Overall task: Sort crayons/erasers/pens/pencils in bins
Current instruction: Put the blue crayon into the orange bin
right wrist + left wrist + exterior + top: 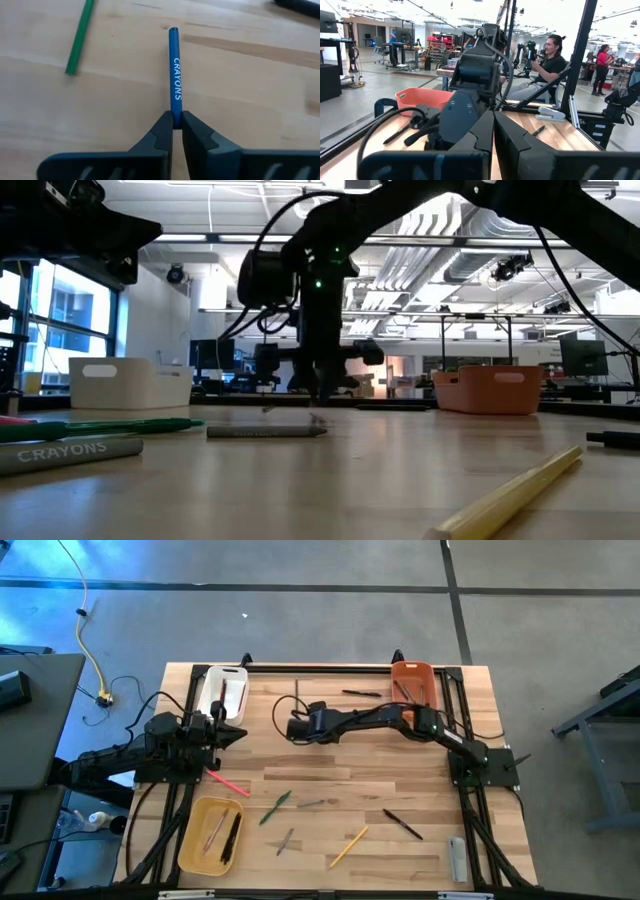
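Above bare wooden tabletop (240, 75), right jaws (176, 131) clamp blue crayon's (174, 75) end.

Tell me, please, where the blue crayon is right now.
The blue crayon is pinched between the right gripper's fingers, above the table's middle between the white bin and the orange bin.

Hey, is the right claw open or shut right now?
Shut. In the right wrist view the right claw pinches one end of a blue crayon marked CRAYONS, both fingers pressed against it, above the wooden table.
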Robot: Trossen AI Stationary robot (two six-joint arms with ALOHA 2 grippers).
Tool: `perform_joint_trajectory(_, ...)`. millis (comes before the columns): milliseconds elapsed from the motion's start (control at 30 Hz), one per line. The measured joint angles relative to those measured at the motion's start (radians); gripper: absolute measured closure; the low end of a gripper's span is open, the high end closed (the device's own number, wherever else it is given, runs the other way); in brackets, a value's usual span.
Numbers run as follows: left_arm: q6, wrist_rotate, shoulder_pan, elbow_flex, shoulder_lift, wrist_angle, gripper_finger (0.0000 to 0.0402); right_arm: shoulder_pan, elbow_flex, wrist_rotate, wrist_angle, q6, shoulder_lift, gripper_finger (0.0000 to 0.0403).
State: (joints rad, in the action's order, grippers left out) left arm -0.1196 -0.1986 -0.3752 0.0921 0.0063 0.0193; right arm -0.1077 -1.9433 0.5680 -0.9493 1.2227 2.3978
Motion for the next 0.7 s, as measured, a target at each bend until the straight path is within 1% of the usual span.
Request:
perform_joint_trajectory(133,0.000,0.000,0.000,0.000,0.000,0.000,0.0398,0.017,-0.036,0.010,-0.065,0.039,0.000,0.0389)
perform_joint_trajectory(333,0.000,0.000,0.000,0.000,0.000,0.000,0.0398,0.030,-0.102,0.018,-0.069,0.035,0.000,0.0389)
perform_joint_trajectory(400,0.000,0.000,0.000,0.000,0.000,0.000,0.0398,0.034,-0.143,0.022,-0.112,0.035,0.000,0.0389)
perform_joint_trajectory(500,0.000,0.000,0.000,0.000,0.000,0.000,0.0398,0.036,-0.222,0.026,-0.225,0.036,-0.002,0.0389)
perform_joint_trajectory(700,0.000,0.000,0.000,0.000,0.000,0.000,0.0398,0.028,-0.398,0.029,-0.558,0.036,-0.002,0.0389)
